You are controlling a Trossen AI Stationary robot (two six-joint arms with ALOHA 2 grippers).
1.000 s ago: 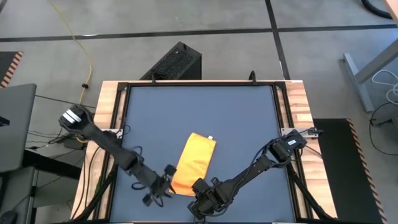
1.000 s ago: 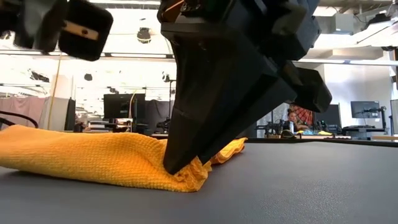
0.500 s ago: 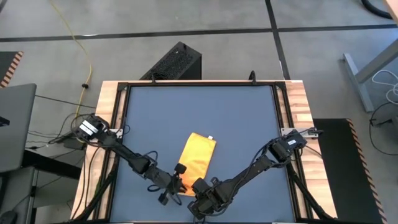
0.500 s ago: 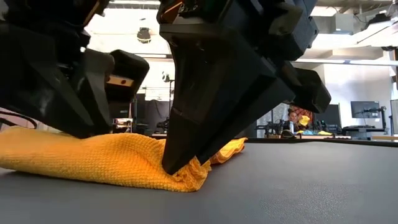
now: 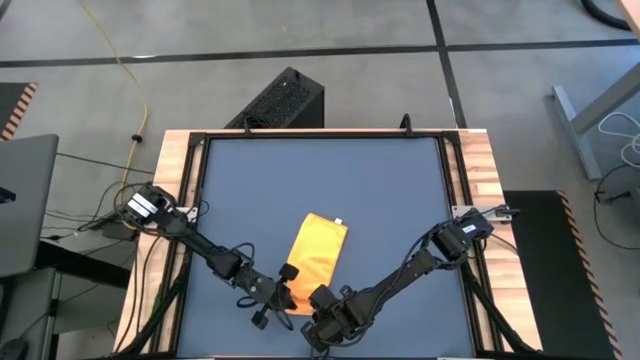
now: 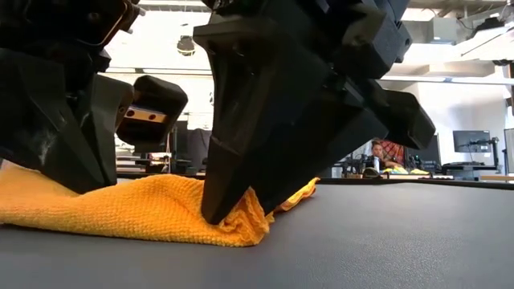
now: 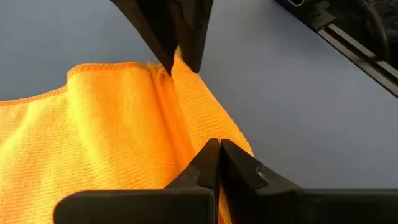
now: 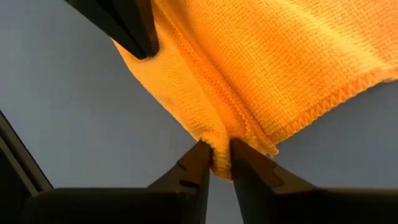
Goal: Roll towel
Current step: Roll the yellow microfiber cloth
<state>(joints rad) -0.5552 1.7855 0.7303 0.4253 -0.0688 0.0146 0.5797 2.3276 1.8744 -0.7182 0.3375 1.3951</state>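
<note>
Both pincers pinch the towel (image 5: pixel 312 258) near edge: left pincer (image 5: pixel 284 296) clamped, right pincer (image 8: pixel 216 163) slightly parted around it; towel's long axis runs 1 o'clock across worktop (image 5: pixel 400 190).

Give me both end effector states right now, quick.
Left end effector: closed, pinching the towel at its near edge.
Right end effector: fingers slightly apart with a fold of the towel between them; firm grip cannot be told.
</note>
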